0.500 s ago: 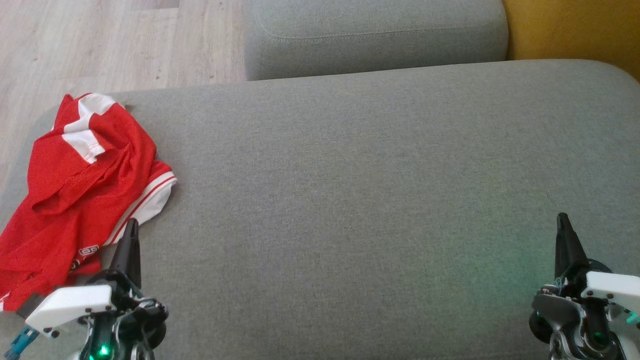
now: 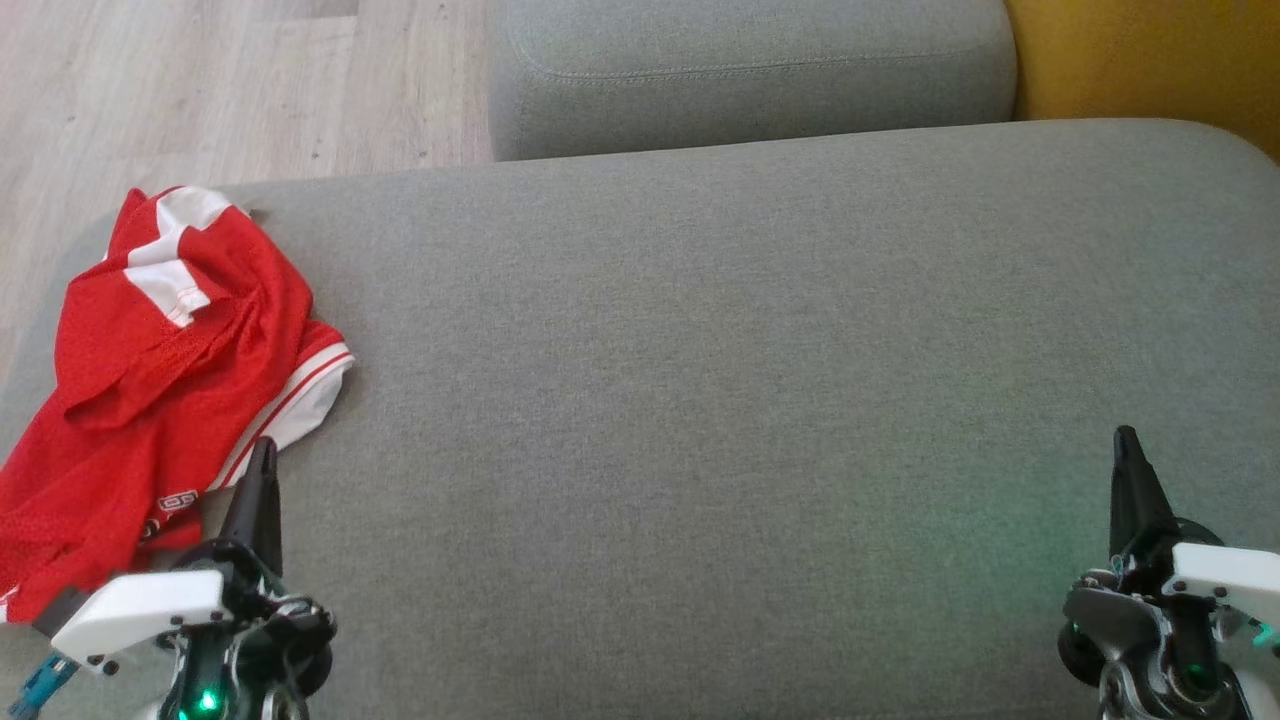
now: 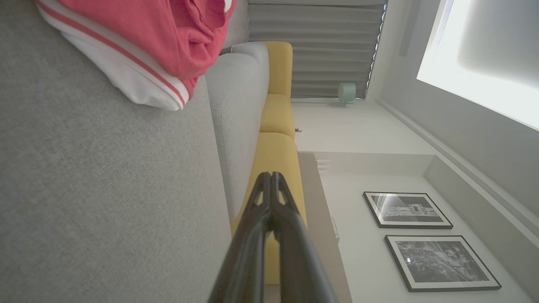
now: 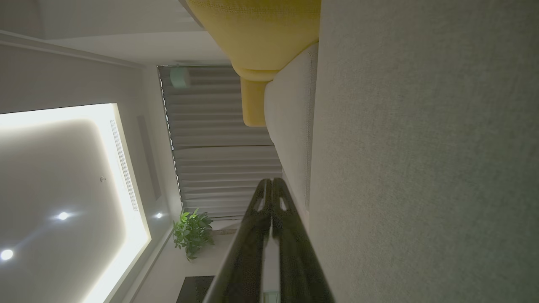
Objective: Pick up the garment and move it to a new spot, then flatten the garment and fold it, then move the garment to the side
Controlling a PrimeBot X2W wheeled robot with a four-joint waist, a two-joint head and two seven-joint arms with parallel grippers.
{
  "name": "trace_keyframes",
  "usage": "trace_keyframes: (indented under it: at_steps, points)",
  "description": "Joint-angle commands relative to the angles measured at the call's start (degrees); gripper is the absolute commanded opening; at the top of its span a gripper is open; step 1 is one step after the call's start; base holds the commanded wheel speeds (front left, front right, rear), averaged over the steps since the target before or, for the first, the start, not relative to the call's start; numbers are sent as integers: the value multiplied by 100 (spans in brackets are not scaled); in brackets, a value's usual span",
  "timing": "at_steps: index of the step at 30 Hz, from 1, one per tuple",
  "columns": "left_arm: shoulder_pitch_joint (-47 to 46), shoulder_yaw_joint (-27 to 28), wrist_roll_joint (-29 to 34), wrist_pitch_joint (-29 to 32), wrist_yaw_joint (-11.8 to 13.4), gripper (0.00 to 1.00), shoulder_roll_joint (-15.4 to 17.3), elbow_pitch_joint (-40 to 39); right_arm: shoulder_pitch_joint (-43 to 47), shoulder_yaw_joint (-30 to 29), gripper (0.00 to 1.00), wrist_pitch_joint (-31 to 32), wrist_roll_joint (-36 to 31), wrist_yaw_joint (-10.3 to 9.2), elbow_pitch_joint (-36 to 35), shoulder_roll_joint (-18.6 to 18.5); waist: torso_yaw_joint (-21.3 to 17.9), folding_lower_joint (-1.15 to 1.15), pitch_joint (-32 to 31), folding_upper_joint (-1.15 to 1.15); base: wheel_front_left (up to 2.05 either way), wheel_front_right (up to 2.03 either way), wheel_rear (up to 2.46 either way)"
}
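Note:
A crumpled red garment (image 2: pixel 160 380) with white trim lies at the left end of the grey sofa seat (image 2: pixel 720 380); its striped white hem (image 3: pixel 126 71) fills the upper left of the left wrist view. My left gripper (image 2: pixel 263 452) is shut and empty, its tip just beside the garment's lower hem, and its closed fingertips (image 3: pixel 270 179) point past the seat's edge. At the lower right my right gripper (image 2: pixel 1126 440) hovers over bare cushion, also shut with nothing in it, fingertips (image 4: pixel 271 184) pressed together.
A second grey cushion (image 2: pixel 750 70) sits beyond the seat, with a yellow cushion (image 2: pixel 1150 60) at the top right. Wooden floor (image 2: pixel 200 90) lies past the seat's left and far edges. The garment drapes near the seat's left edge.

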Motion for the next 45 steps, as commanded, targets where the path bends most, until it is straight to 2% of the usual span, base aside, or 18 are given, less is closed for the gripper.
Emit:
trace_keyframes:
  at_steps: [1, 2, 3, 12, 21, 29, 36, 45]
  points:
    - [-314, 199, 68, 43, -40, 0, 49, -196, -317, 120, 0, 31, 42, 44, -219, -45, 0, 0, 0, 0, 0, 0, 0]
    - [-314, 199, 68, 43, -40, 0, 49, -196, -317, 120, 0, 31, 42, 44, -219, -45, 0, 0, 0, 0, 0, 0, 0]
    - [0, 0, 0, 0, 0, 100, 0, 0, 0, 0, 100, 0, 0, 0, 0, 0, 0, 0, 0, 0, 0, 0, 0]
    - [80, -79, 39, -129, 27, 100, -7, 67, 63, 101, 100, -121, -81, 0, 56, 3, -1, 0, -2, 0, 0, 0, 0]
    - [123, -147, 336, -280, 118, 100, -2, -48, 95, 201, 100, -274, -467, 4, -52, -1, -2, 0, -9, 0, 0, 0, 0]
    - [138, -232, 993, -414, 256, 100, 4, -135, 101, 337, 100, -409, -1278, 7, -205, -4, -2, 0, -18, 0, 0, 0, 0]
    - [161, -361, 1764, -548, 399, 100, 64, -114, 98, 516, 100, -544, -2273, 10, -361, -32, 14, 0, -33, 0, 0, 0, 0]
    - [166, -500, 2439, -682, 559, 100, 118, -51, 120, 648, 100, -679, -2997, 13, -444, -46, 37, 0, -47, 0, 0, 0, 0]
